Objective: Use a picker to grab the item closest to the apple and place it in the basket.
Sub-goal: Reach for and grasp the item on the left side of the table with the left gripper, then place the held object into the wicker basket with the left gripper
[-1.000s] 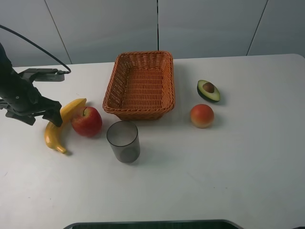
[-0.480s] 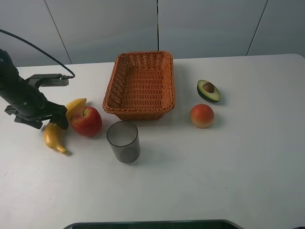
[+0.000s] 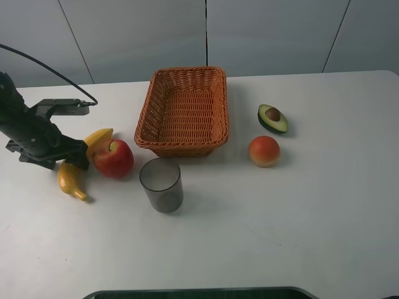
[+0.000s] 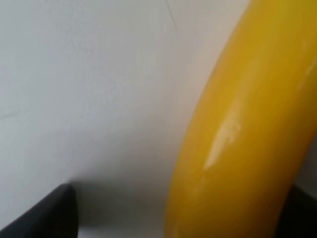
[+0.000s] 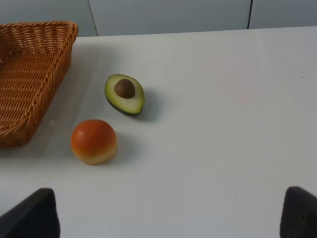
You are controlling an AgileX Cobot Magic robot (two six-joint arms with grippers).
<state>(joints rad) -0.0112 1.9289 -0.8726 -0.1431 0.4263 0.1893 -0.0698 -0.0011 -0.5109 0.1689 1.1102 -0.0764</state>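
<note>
While low, left gripper [image 3: 67, 158] astride banana [image 3: 70, 180].

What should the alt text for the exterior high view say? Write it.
The left gripper sits over a banana lying against a red apple on a white table. A wicker basket, grey cup, peach and halved avocado lie farther right.

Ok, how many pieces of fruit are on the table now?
4: the banana at the left gripper, the apple touching it, the avocado half right of the basket, and a red-orange fruit in front of it.
</note>
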